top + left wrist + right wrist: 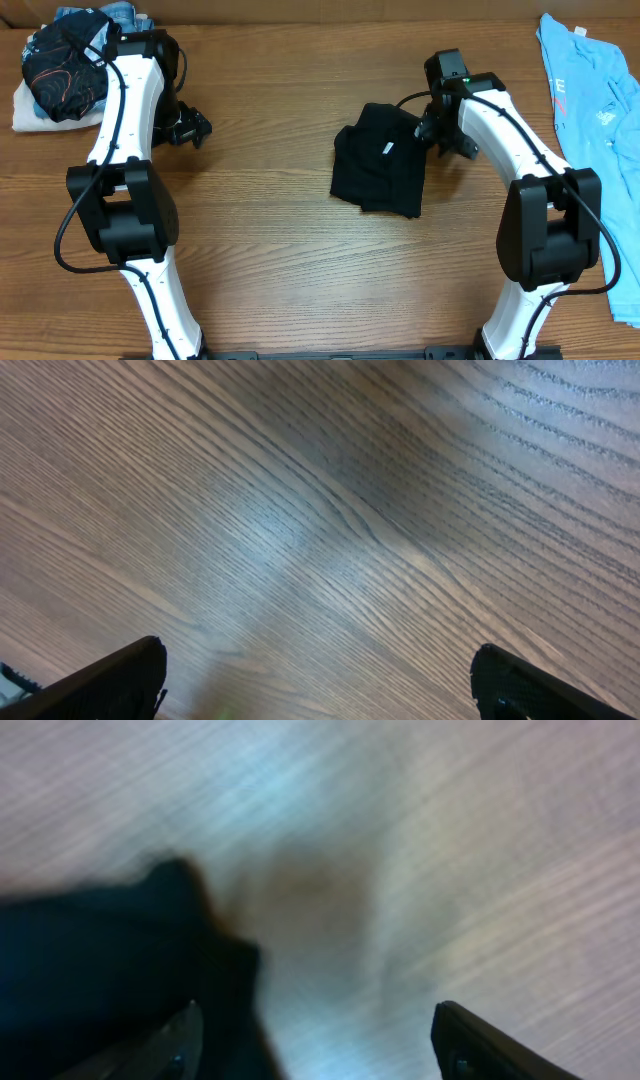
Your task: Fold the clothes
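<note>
A black garment (380,162) lies folded into a small bundle on the wooden table, centre right. My right gripper (447,140) is open and hovers at the bundle's upper right edge. In the right wrist view (315,1040) its fingers are spread and empty, with the black garment (100,970) under the left finger. My left gripper (190,128) is open over bare wood at the left. The left wrist view (320,680) shows only wood grain between its fingers. A light blue T-shirt (590,110) lies spread at the right edge.
A stack of folded clothes (70,65), with a black patterned piece on top and denim and white below, sits at the far left corner. The table's far edge runs along the top of the overhead view.
</note>
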`<state>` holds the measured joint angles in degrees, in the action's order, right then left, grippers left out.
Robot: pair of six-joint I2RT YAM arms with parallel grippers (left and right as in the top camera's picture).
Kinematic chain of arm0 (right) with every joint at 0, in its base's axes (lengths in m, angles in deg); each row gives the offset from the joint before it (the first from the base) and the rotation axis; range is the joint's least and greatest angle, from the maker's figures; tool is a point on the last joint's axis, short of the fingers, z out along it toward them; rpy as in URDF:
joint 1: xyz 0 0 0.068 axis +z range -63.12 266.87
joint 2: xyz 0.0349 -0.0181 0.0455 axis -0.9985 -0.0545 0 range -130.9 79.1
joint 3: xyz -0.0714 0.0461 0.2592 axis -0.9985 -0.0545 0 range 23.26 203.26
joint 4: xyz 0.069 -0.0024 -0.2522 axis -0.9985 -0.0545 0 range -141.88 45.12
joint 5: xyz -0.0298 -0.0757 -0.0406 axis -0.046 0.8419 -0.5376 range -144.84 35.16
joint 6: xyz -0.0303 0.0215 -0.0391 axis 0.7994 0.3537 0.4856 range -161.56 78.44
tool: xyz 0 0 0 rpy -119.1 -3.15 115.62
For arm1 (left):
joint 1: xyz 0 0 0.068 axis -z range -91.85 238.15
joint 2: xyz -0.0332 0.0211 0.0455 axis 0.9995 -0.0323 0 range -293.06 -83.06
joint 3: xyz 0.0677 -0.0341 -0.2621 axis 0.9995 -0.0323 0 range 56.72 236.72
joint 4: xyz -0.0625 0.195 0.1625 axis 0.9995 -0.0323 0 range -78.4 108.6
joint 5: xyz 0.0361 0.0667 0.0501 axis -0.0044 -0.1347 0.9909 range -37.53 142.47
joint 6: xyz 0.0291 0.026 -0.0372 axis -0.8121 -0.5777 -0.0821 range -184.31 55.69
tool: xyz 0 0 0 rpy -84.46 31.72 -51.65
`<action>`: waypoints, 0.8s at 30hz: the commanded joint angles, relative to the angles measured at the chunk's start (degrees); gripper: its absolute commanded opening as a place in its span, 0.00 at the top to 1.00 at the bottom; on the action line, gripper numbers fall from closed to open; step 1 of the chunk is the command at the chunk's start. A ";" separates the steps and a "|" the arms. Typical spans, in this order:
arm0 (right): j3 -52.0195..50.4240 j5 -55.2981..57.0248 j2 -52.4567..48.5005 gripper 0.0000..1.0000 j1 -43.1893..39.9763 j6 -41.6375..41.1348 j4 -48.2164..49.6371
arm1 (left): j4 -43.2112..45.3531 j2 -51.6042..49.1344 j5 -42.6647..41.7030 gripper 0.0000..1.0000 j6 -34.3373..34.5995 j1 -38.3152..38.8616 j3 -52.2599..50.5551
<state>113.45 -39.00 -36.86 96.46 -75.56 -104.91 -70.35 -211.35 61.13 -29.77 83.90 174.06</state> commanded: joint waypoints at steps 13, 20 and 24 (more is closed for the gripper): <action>7.78 -24.74 13.18 0.01 4.70 6.47 -13.31 | -0.04 0.15 0.76 0.00 -0.26 -0.33 -0.31; -0.09 -24.76 12.33 0.01 11.04 6.82 -5.68 | -0.09 0.15 0.74 0.00 -0.28 -0.33 -0.31; -5.09 -21.29 12.22 0.02 12.07 7.08 0.96 | -0.11 0.15 0.74 0.00 -0.28 -0.33 -0.31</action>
<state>111.29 -62.41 -24.34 108.48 -69.42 -106.31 -70.32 -211.35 61.29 -29.77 83.90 174.06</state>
